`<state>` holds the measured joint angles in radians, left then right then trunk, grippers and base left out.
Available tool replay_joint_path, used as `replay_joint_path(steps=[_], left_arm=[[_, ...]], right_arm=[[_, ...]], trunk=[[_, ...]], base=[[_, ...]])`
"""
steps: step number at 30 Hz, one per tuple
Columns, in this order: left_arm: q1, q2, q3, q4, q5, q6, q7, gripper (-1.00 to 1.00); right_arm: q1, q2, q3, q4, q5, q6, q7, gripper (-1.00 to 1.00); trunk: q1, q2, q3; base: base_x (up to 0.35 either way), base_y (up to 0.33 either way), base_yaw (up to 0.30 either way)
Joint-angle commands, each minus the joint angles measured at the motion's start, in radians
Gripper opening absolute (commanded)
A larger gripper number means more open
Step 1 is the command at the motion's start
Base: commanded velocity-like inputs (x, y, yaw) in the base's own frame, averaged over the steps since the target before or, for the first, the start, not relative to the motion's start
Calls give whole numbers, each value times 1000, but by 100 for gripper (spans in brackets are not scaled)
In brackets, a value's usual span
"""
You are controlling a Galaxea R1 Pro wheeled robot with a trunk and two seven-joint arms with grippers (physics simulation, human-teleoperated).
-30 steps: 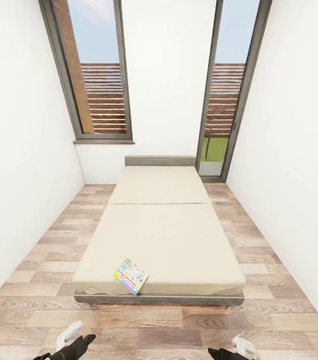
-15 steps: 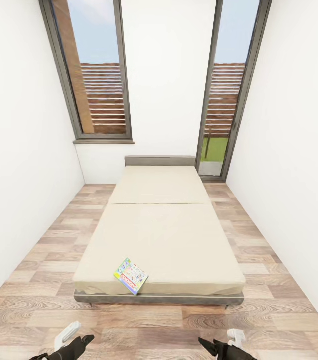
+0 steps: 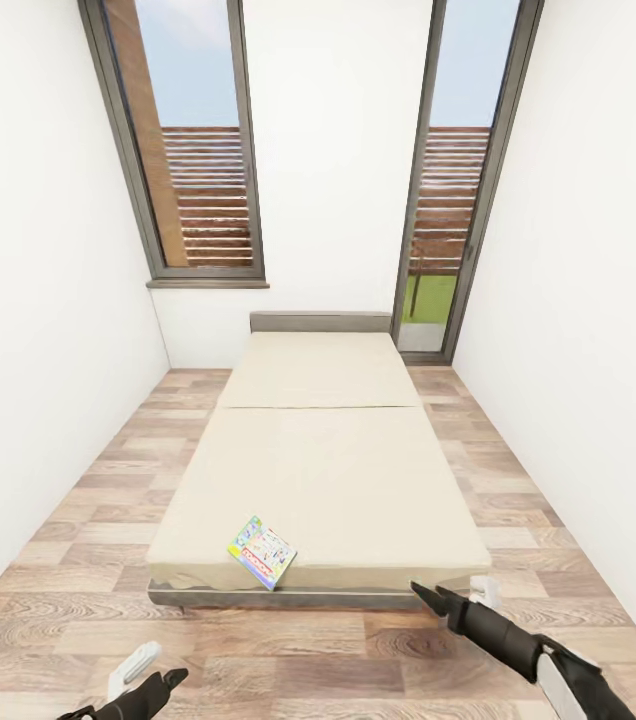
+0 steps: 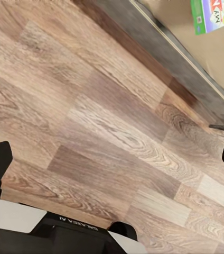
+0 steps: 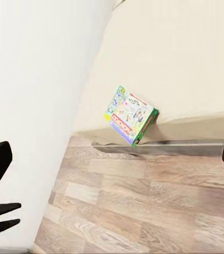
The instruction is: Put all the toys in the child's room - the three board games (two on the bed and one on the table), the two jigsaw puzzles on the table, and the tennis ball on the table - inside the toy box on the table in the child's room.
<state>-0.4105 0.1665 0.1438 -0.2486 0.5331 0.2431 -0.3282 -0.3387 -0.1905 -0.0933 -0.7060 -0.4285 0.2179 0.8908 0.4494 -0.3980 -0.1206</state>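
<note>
One board game [image 3: 262, 552], green-bordered with a red logo, lies flat on the near edge of the cream bed [image 3: 328, 470], slightly left of centre and overhanging a little. My right gripper [image 3: 436, 600] is open, low over the floor just in front of the bed frame, to the right of the game. The right wrist view looks past the right gripper [image 5: 112, 159] at the board game [image 5: 130, 115] on the bed [image 5: 186, 63]. My left gripper [image 3: 153, 685] hangs open over the floor; in its wrist view the board game [image 4: 217, 13] peeks in at a corner. The table and toy box are out of view.
White walls [image 3: 38, 380] close in on both sides, with strips of wood-plank floor [image 3: 108, 480] along each side of the bed. Two tall windows with slatted brown shutters [image 3: 208, 195] stand behind the grey headboard [image 3: 318, 321].
My right arm has risen from the bottom edge of the head view and reached forward and left toward the bed's near edge. The left gripper has hardly moved. The board game has not moved.
</note>
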Motion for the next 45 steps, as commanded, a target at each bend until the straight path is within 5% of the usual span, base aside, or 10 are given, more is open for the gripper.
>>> replay_joint_path(steps=[1, 9, 13, 17, 21, 25, 35, 45], left_arm=[[-1, 0, 7, -1, 5, 9, -3, 100], [-1, 2, 6, -17, 4, 9, -2, 100], [-1, 13, 7, -34, 4, 10, 3, 100], [-21, 63, 10, -86, 6, 40, 3, 100], [-53, 93, 48, -106, 19, 136, 2, 100], [-105, 100, 123, -115, 59, 227, 0, 100], [-157, 99, 217, -142, 111, 350, -52, 100], [-160, 95, 242, -138, 127, 359, -151, 100]], right_arm=[[0, 2, -10, -66, -7, 53, 3, 100], [0, 20, -39, -329, -9, 224, -3, 100], [-9, 79, -41, -379, -9, 288, -9, 100], [-26, 164, -43, -405, -7, 346, -70, 100], [-39, 193, -41, -452, -7, 369, -122, 100], [-39, 199, -42, -510, -7, 398, -141, 100], [-39, 201, -46, -525, -9, 414, -147, 100], [-39, 203, -45, -521, -8, 410, -151, 100]], trunk=[[1, -2, -2], [1, -2, -2], [1, -2, -2], [1, -2, -2], [1, -2, -2], [1, -2, -2], [1, -2, -2], [1, -2, -2]], base=[[0, 0, 0], [0, 0, 0], [0, 0, 0], [0, 0, 0], [0, 0, 0], [0, 0, 0], [0, 0, 0], [0, 0, 0]])
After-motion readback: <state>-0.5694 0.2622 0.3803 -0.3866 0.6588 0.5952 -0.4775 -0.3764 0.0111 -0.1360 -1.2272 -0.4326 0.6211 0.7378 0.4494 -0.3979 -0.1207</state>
